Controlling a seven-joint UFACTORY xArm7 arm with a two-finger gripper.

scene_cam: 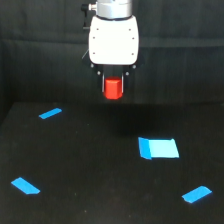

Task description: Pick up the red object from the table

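The gripper hangs above the counter, with the object between its fingers, clear of the surface. On the counter, the rectangle lies toward the exterior view's right; three tape strips lie at far left, near left and near right.

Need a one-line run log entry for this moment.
gripper: shut on small red stubby cylinder | cylinder: lifted off matte black table | blue tape rectangle: on table | phase: pick done

Red-orange red object, white gripper housing with dark fingers, matte black table, bright blue tape strips, larger blue rectangle, black curtain
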